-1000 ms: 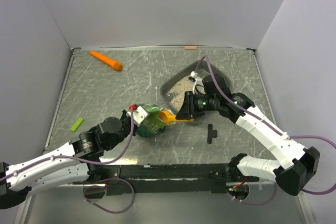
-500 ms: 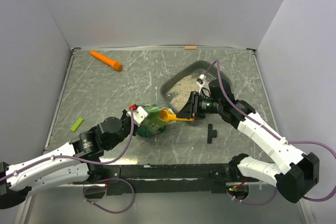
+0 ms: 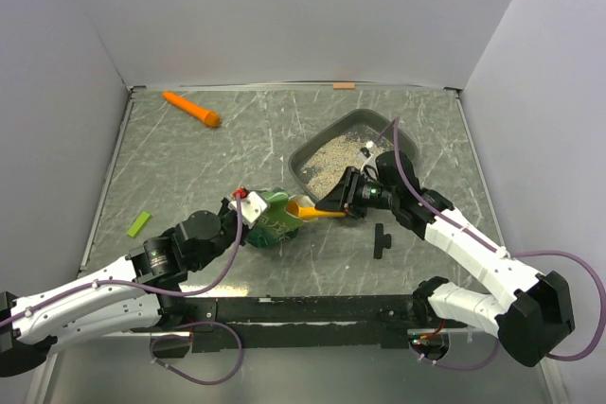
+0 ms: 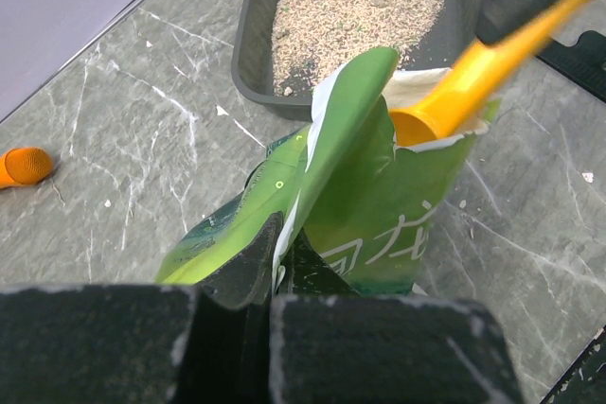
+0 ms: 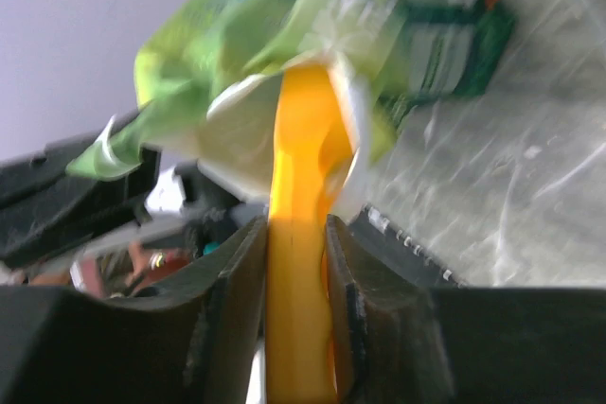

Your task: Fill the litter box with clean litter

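Grippers both hold something in my top view. The litter box (image 3: 379,118) sits at the far right of the table (image 3: 189,167), and the clean litter (image 3: 327,160) lies mostly in its left part. The green bag (image 3: 273,218) stands near the box's front left corner. My left gripper (image 3: 254,215) is pinched tight on the bag's left side. My right gripper (image 3: 339,203) is clamped on the handle of the orange scoop (image 3: 317,210), and the scoop's cup is at the bag's open top. An orange stick (image 3: 191,109) lies far back on the left. A small green strip (image 3: 139,224) lies near the left edge.

In my left wrist view, the two fingers (image 4: 241,276) squeeze a fold of the bag between them. The bag's top is open and the scoop's cup sits in the opening. Behind the bag is the box with litter in it.

My right wrist view is blurry. The handle runs between two fingers (image 5: 227,290) that press it from both sides. Its far end goes into the bag's mouth.
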